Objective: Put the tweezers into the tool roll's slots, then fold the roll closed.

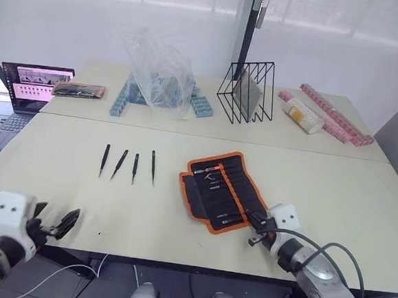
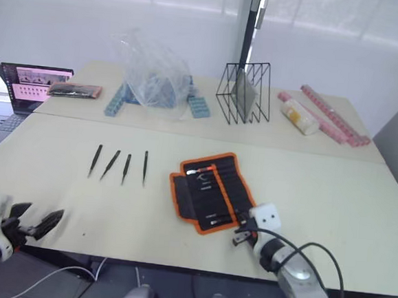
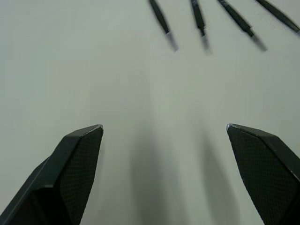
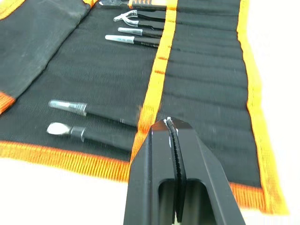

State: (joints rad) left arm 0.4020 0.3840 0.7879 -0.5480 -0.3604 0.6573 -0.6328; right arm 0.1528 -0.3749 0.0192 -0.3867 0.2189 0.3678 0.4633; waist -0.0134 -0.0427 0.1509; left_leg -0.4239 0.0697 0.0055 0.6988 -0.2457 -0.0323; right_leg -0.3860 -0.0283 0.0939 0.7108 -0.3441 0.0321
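- Black tweezers [image 1: 127, 164]: four lie loose on the cream table [image 1: 333, 194], in a row left of centre, roughly parallel and spaced apart, well left of the tool roll [image 1: 220, 190]. In the left wrist view their tips show beyond the open fingers.
- Tool roll: lies open and flat near the table's middle, slightly skewed, orange edging all round, one orange stripe running along its length.
- Slots [image 4: 206, 70]: narrow black pockets crossed by the orange stripe. Several slim tools sit in them already, silver ends sticking out: a group toward the far end, two more toward the near end.
- Right gripper [image 4: 172, 126]: jaws clenched together, nothing visible between them; tips over the near end of the roll, right at the orange stripe. Contact with the fabric: cannot tell.
- Left gripper [image 1: 68, 223]: jaws released, wide apart, nothing held; at the near left edge of the table, well short of the loose tweezers.
- Far side of table: crumpled clear plastic bag [image 1: 160, 70] over blue blocks [image 1: 204, 106]; black wire rack [image 1: 246, 90] right of it; white bottle [image 1: 303, 116] and pink strips [image 1: 336, 113] at far right.
- Far left: open laptop [image 1: 33, 84], with a flat dark packet with pink ends [image 1: 78, 90] just beside it.
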